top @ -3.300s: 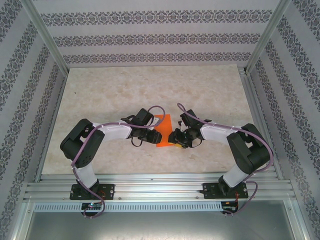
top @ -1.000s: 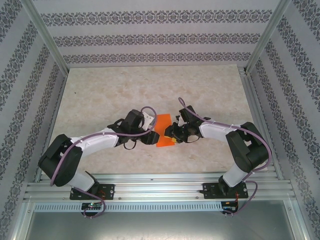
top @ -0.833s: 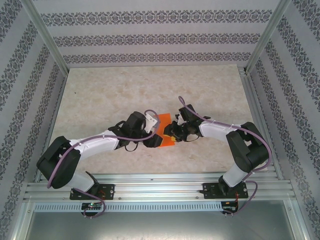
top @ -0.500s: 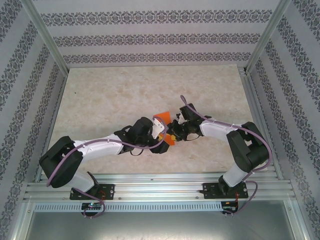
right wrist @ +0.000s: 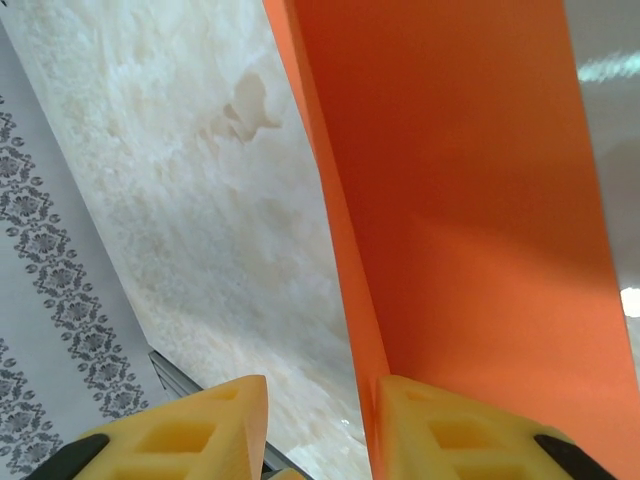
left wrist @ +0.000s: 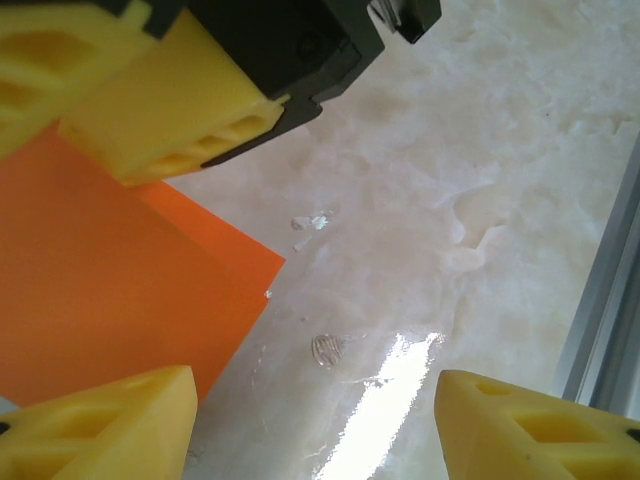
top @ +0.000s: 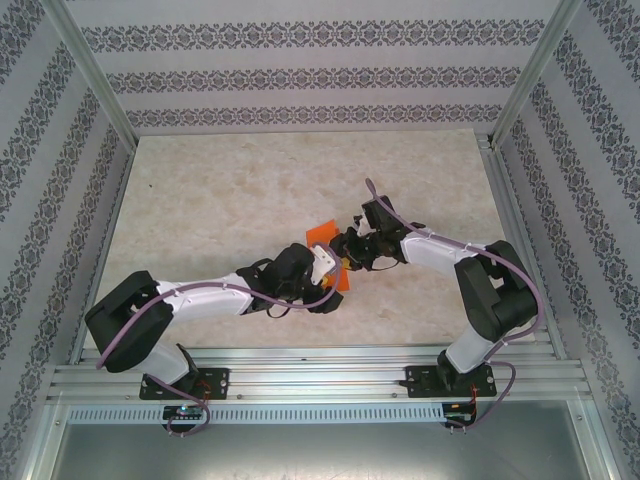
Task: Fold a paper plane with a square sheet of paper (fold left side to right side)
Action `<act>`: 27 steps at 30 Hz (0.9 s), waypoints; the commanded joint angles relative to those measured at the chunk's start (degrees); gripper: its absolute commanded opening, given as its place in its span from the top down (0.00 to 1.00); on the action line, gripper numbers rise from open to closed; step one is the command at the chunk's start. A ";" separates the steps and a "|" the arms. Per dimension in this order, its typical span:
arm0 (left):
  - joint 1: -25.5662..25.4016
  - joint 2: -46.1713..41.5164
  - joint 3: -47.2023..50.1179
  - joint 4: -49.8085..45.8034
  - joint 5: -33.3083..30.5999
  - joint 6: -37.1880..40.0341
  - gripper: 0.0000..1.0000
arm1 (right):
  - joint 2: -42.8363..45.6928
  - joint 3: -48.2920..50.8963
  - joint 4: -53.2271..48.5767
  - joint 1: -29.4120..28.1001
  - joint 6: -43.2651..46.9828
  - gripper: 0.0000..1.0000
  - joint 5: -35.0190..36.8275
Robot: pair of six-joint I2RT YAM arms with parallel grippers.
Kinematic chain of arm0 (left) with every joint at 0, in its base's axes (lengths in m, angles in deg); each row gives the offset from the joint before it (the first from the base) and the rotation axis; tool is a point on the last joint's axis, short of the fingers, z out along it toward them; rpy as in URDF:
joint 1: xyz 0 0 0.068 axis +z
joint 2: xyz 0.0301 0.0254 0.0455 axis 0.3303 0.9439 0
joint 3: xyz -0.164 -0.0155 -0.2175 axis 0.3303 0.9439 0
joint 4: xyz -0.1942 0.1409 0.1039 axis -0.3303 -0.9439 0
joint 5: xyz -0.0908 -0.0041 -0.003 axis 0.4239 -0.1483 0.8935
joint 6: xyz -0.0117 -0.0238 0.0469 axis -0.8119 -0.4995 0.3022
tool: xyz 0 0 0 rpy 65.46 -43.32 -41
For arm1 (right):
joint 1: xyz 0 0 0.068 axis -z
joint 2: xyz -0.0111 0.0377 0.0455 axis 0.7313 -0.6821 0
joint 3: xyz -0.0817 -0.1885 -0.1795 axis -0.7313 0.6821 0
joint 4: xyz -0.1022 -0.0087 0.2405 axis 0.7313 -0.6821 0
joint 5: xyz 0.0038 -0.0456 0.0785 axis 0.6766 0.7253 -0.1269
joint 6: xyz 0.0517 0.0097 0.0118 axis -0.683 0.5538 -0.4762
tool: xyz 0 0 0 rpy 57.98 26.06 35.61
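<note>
Robot test cell in a lab.
Metal frame (top: 92,75), patterned wall panels (top: 300,75), left arm (top: 200,295) and right arm (top: 440,250) bolted beside a marble-look surface (top: 250,180).

Pale marbled table (top: 250,180) between grey wallpapered walls (top: 300,75) with ornamental bands, aluminium posts (top: 92,70) at the corners, a rail (top: 320,375) in front; glare (left wrist: 390,360) on the tabletop

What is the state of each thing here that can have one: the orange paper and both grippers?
square sheet of paper: bent, partly raised off the table, not yet a plane.
left gripper: open, nothing between its jaws.
right gripper: partly open, one jaw against the paper.
</note>
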 commanded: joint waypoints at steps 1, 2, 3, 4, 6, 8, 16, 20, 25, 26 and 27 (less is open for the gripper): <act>-0.91 0.20 0.61 3.04 -2.49 0.99 0.34 | -1.23 -2.64 -1.19 0.48 1.28 0.66 -0.66; -0.93 0.50 0.28 2.99 -2.66 1.01 0.34 | -1.40 -2.69 -1.23 0.40 1.35 0.66 -0.70; -1.03 0.86 0.01 2.99 -2.93 0.98 0.34 | -1.41 -2.70 -1.26 0.39 1.37 0.66 -0.68; -1.12 1.30 -0.43 2.84 -3.37 0.92 0.33 | -1.50 -2.61 -1.13 0.42 1.34 0.66 -0.63; -1.43 1.99 -1.36 2.43 -4.38 0.98 0.33 | -1.59 -2.53 -1.06 0.39 1.20 0.66 -0.57; -1.73 2.73 -2.21 1.89 -5.71 1.08 0.33 | -1.59 -2.49 -0.86 0.42 1.06 0.66 -0.79; -2.00 4.95 -4.62 0.85 -9.87 0.46 0.39 | -1.50 -2.08 -0.34 -0.04 0.52 0.66 -0.70; -2.00 5.65 -5.16 1.19 -9.77 0.45 0.55 | -1.34 -1.56 0.32 -0.22 0.00 0.67 -0.80; -2.00 5.59 -5.20 1.35 -9.28 0.56 0.80 | -1.24 -1.09 0.24 -0.22 0.14 0.66 -0.53; -1.93 5.39 -5.09 1.48 -9.06 0.65 0.83 | -1.30 -1.09 0.21 -0.20 0.23 0.67 -0.48; -1.92 5.34 -5.07 1.51 -8.85 0.65 0.86 | -1.33 -1.09 0.21 -0.22 0.27 0.67 -0.44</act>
